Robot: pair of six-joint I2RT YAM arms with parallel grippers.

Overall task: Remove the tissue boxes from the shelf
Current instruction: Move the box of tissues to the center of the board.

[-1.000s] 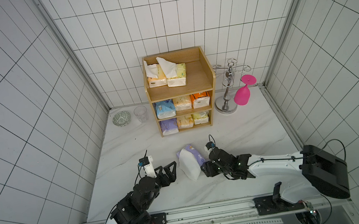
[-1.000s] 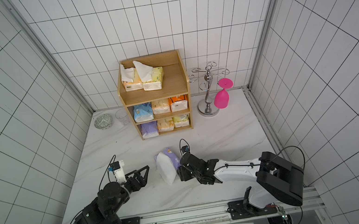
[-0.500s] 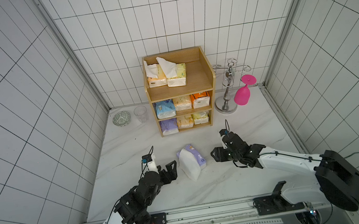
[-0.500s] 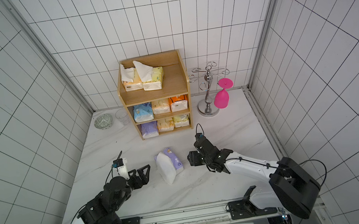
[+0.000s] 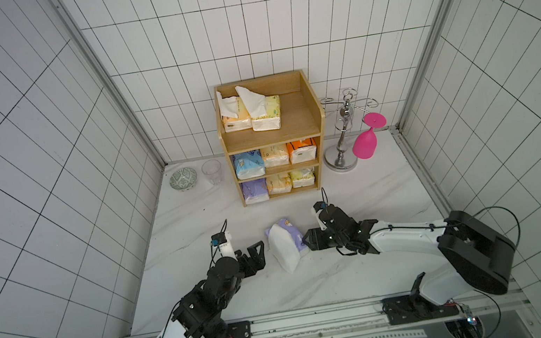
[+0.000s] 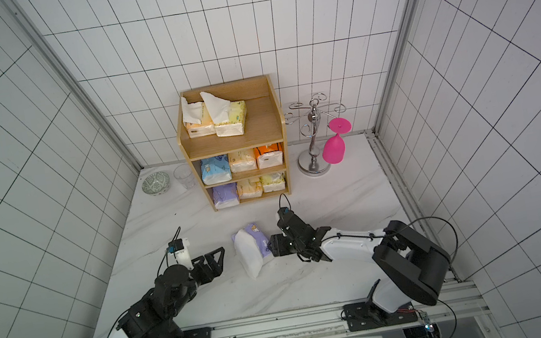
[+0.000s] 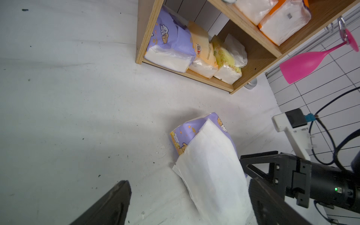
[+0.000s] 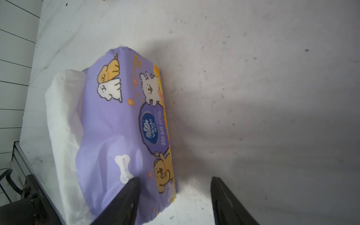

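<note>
Pack (image 5: 287,246) off shelf (image 5: 312,111), just ahead of left gripper (image 5: 248,254), which is wide open, empty. Right gripper (image 5: 310,242) half open, gripping nothing; one finger (image 8: 120,204) at pack edge.

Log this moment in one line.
purple plastic-wrapped tissue pack: on white tabletop; left pincer: open; right pincer: open; wooden shelf: eight packs

One finger (image 8: 124,200) of the right pincer (image 8: 174,178) covers a corner of the purple pack (image 8: 116,126); the picture edge cuts its end.
</note>
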